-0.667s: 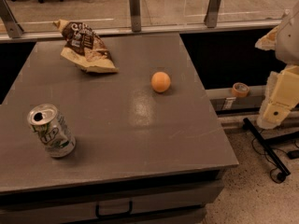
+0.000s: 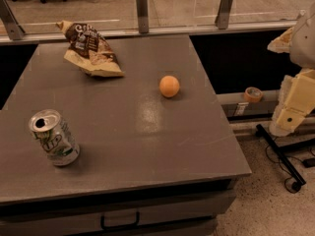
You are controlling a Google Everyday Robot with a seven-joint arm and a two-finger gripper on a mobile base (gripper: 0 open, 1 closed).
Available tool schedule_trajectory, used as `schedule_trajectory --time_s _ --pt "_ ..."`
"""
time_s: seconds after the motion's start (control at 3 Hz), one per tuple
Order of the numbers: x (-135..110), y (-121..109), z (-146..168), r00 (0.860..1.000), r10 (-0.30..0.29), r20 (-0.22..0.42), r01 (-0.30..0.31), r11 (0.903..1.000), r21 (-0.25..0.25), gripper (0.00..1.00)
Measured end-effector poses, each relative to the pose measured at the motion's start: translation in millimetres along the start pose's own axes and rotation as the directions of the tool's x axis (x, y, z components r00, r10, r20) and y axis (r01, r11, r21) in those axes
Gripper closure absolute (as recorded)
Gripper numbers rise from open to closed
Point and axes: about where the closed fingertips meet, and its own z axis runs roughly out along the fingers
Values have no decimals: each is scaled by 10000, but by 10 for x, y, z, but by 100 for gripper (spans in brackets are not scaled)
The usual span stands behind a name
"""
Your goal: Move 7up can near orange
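Observation:
The 7up can [image 2: 54, 137], silver-white with green lettering and an opened top, stands upright at the front left of the grey table [image 2: 147, 146]. The orange [image 2: 169, 86] sits right of the table's middle, well apart from the can. My gripper [image 2: 291, 111] is a cream-coloured part of the arm hanging off the table's right side, above the floor and far from both things. It holds nothing that I can see.
A brown and tan snack bag [image 2: 89, 49] lies at the table's back left. A tape roll [image 2: 253, 94] rests on a low ledge right of the table. A glass rail with metal posts [image 2: 142, 10] runs behind. A black stand leg [image 2: 280, 156] is on the floor.

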Motion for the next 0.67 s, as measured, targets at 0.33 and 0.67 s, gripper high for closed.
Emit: schedule_trajectory --time_s 0.33,0.67 --pt "-161 130 66 9949 -126 999 159 9994 -320 0" --pt "-368 378 339 9554 -600 2892 808 9949 -607 0"
